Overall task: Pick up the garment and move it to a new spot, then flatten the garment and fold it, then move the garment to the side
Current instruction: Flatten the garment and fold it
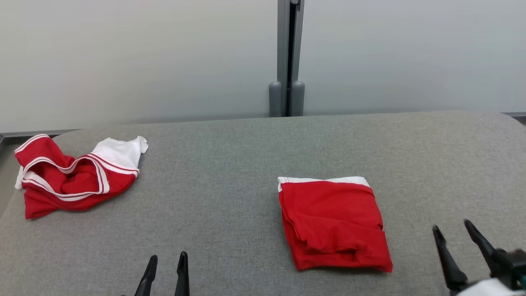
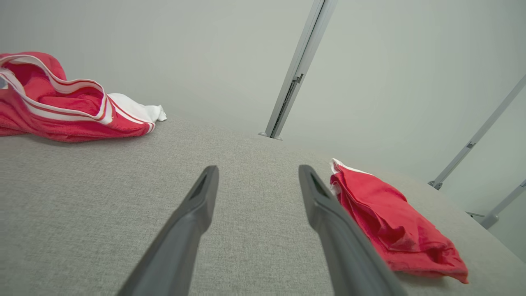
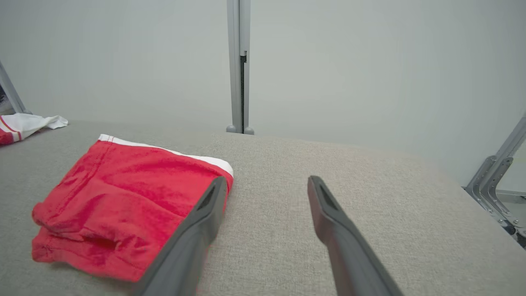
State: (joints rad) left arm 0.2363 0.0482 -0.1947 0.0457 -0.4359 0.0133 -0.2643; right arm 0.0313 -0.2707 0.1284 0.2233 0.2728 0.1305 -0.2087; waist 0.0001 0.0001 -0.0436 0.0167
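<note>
Head view, pincers: I am holding my left pincer (image 1: 167, 255) and right pincer (image 1: 452, 225) wide apart and empty over the tabletop (image 1: 213, 197).
Head view, garment: the folded garment (image 1: 333, 224) is lying between them, nearer my right pincer, just ahead and to its left.
Head view, risk: a crumpled garment (image 1: 70, 181) is lying well ahead-left of my left pincer. Reaching for it would mean working on the wrong piece.
Left wrist view, risk: the folded garment's layered edge is sitting just right of my open fingers (image 2: 328, 213). Pinching only the top layer would probably let the fold fall open.
Right wrist view, risk: my left finger (image 3: 205, 213) is crossing in front of the folded garment's corner, though contact is unclear. Dragging sideways over the tabletop would likely bunch the folded garment.
</note>
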